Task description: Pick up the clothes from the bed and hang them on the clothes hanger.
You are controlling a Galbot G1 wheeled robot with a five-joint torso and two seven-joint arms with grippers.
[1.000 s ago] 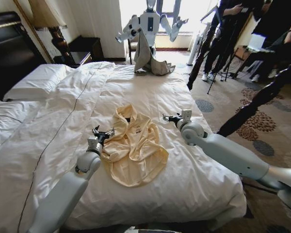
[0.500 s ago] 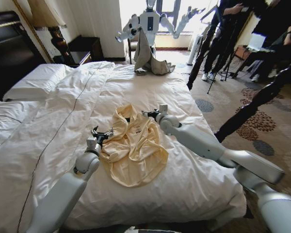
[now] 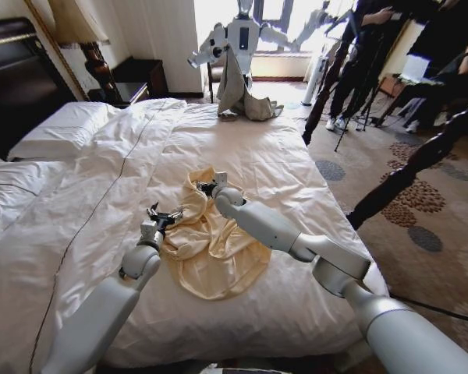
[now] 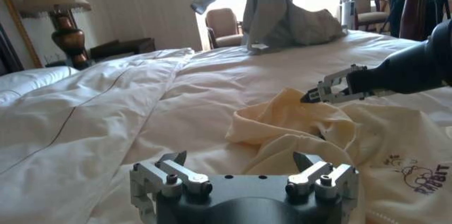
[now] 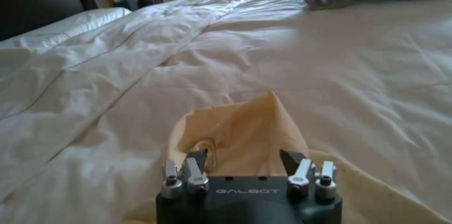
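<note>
The pale-yellow shirt (image 3: 214,238) lies crumpled in the middle of the bed (image 3: 296,167), on the white duvet (a small print shows on its front in the left wrist view). The right hand (image 3: 203,187) reaches across to the raised collar end of the shirt, fingers spread apart with the peak of cloth between them, nothing clamped. The left hand (image 3: 165,215) sits low at the shirt's left edge, fingers wide open too, holding nothing.
</note>
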